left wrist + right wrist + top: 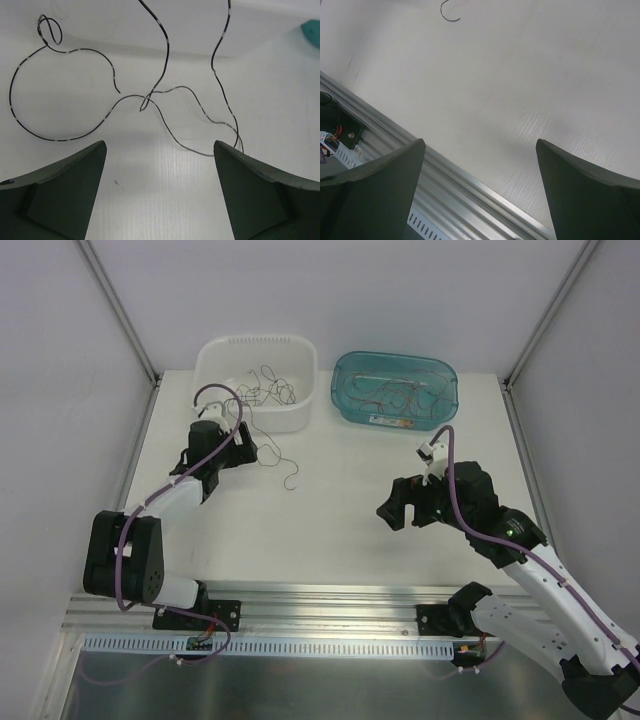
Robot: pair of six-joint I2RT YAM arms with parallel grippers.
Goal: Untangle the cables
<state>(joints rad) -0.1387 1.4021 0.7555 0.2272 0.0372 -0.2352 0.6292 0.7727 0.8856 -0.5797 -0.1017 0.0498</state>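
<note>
Thin black cables [263, 390] lie tangled in a white tub [300, 352], and some trail over its front wall onto the table [284, 466]. Red-brown cables [397, 393] lie in a teal tub [444, 380]. My left gripper [246, 448] is open and empty, low over the table just left of the trailing black cables. In the left wrist view the black cables [164, 55] loop and cross just ahead of the open gripper [159, 145]. My right gripper [397, 512] is open and empty above the bare table; its wrist view shows the gripper [479, 141] and one hooked cable end [449, 16] far off.
The two tubs stand side by side at the back of the white table [340, 530]. An aluminium rail [330, 602] runs along the near edge, also in the right wrist view [445, 172]. Grey walls close in the sides.
</note>
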